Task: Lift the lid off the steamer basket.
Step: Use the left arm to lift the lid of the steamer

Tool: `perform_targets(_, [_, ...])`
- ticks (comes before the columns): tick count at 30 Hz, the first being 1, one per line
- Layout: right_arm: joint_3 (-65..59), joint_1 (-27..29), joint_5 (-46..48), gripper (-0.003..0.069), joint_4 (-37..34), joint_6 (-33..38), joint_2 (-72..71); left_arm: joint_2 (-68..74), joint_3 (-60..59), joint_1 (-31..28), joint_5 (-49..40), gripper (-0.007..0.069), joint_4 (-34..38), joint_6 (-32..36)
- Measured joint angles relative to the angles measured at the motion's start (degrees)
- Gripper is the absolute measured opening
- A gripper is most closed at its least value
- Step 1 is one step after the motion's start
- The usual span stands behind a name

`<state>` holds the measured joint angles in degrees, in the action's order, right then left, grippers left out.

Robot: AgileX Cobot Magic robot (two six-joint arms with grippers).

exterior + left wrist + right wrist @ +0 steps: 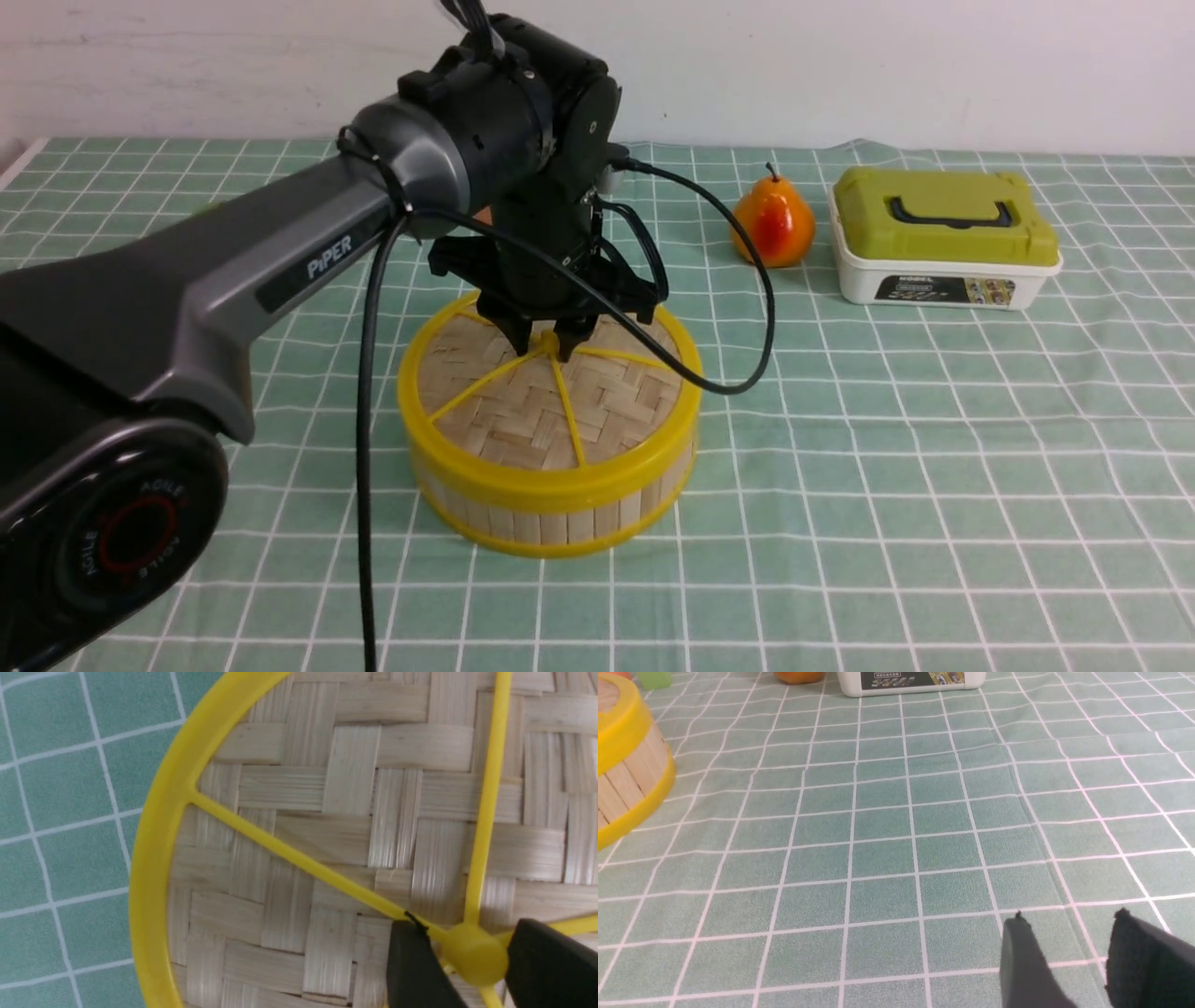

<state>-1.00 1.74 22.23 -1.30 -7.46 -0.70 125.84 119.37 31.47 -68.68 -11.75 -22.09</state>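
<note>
Black fingers (411, 961) of the left gripper (469, 940) stand on either side of the small centre knob (474, 956) and are still part open, so the gripper has yet to close onto the knob from straight above. The knob belongs to the lid (523, 411), which sits level and fully seated on the steamer basket (560, 518) in the middle of the checked tablecloth (887, 467). Woven bamboo in a plastic frame should be light and fairly stiff. The knob is the sensible hold, though it is small, smooth and rounded, so a weak pinch could slip off, and the thin spokes may flex if the pull goes sideways. A straight upward lift seems best. If the thick yellow rim fits snugly, the light basket may rise with it. A black cable (747, 308) from the wrist droops over the lid's rim on the right and could drag or catch there. Farther back and well apart stand an orange-red pear (773, 222) and a white box (943, 252) with an olive lid, neither in the way. The right gripper (1069, 970) hangs low over bare cloth, spread and empty, far from the basket.
</note>
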Motion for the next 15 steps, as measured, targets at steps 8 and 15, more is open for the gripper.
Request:
perform_targets(8, [0.0,0.0,0.0,0.0241,0.0,0.0,0.0,0.42,0.11,0.05,0.53,0.0279,0.05,0.0])
perform_targets(15, [0.0,0.0,0.0,0.0241,0.0,0.0,0.0,0.48,0.46,0.05,0.08,0.0227,0.05,0.0])
